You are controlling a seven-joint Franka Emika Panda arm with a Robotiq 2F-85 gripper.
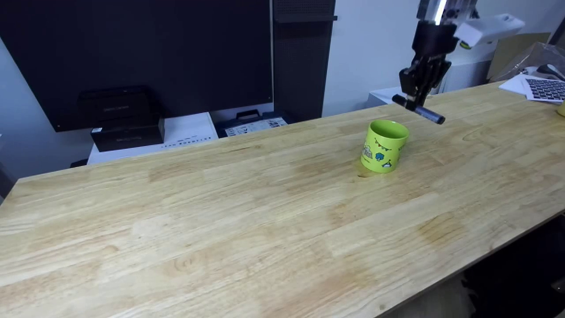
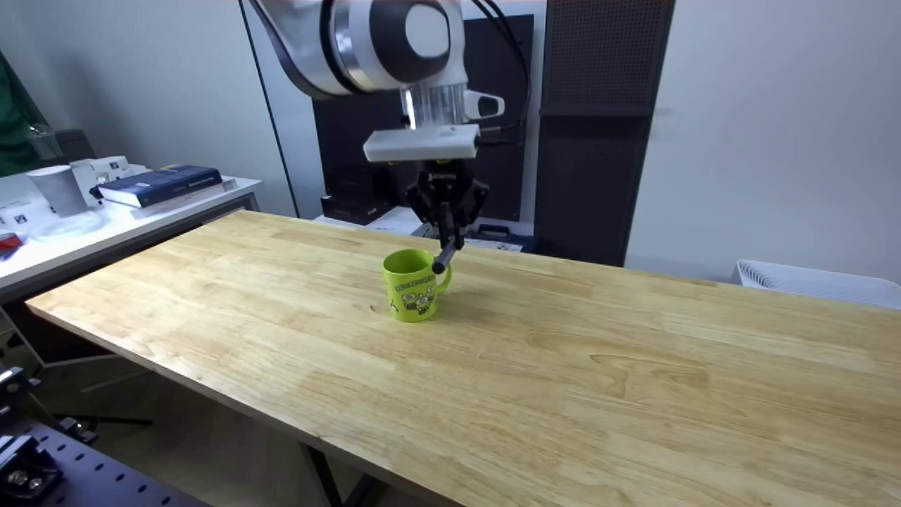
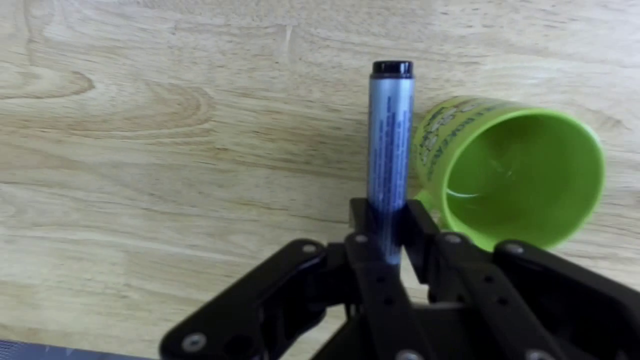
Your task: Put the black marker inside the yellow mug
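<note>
The fingers are drawn in to the thickness of the marker and pinch it partway along, so the grasp and the lift look done. Going left to right, as both exterior views have it, the mug comes first: upright on the table, its mouth facing up, and the wrist view shows only green wall and base inside. Next, to the right of the mug, hangs the marker, clear of the table and apart from the mug in an exterior view, lying roughly level with no end over the mouth. In the wrist view the order is reversed, marker left and mug right. Farther right in an exterior view lies a keyboard, toward the far side and no part of the job. About half the work remains, I would judge: bring the marker leftward over the mug, tip one end down, lower it and let go. Held level, it looks longer than the mouth is wide, so without that tilt it could catch on the rim
</note>
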